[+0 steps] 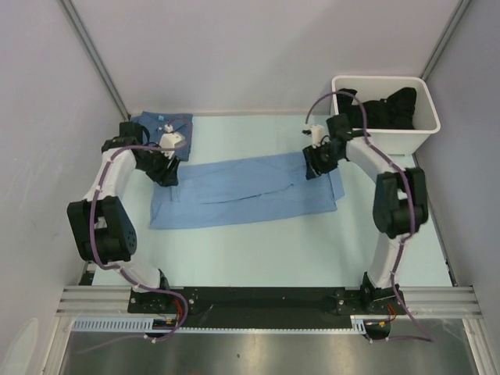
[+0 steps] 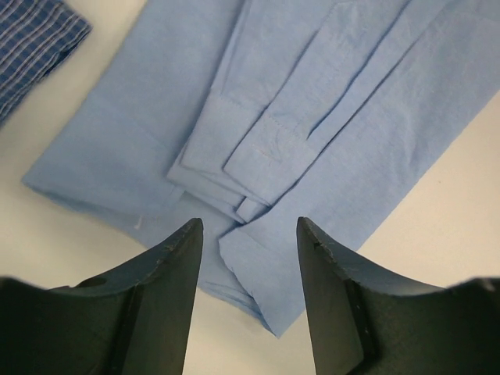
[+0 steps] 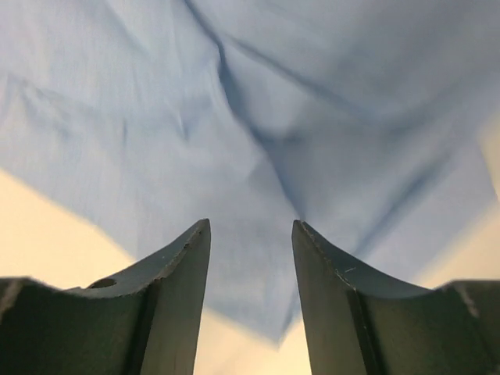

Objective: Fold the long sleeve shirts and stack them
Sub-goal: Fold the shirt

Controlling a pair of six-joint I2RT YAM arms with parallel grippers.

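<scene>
A light sky-blue long sleeve shirt (image 1: pixel 246 191) lies flat mid-table, folded into a long band. Its sleeves and cuffs (image 2: pixel 258 156) are laid over the body. A darker blue shirt (image 1: pixel 166 125) with a turquoise neck label sits folded at the back left; its finely checked corner (image 2: pixel 31 39) shows in the left wrist view. My left gripper (image 1: pixel 166 173) (image 2: pixel 250 226) hangs open over the light shirt's left end, holding nothing. Over the shirt's right end, my right gripper (image 1: pixel 316 164) (image 3: pixel 251 226) is open too, with wrinkled cloth (image 3: pixel 250 117) below it.
A white bin (image 1: pixel 426 117) holding dark clothes stands at the back right, close behind the right arm. Grey walls enclose the pale table (image 1: pixel 273 250) on the left, back and right.
</scene>
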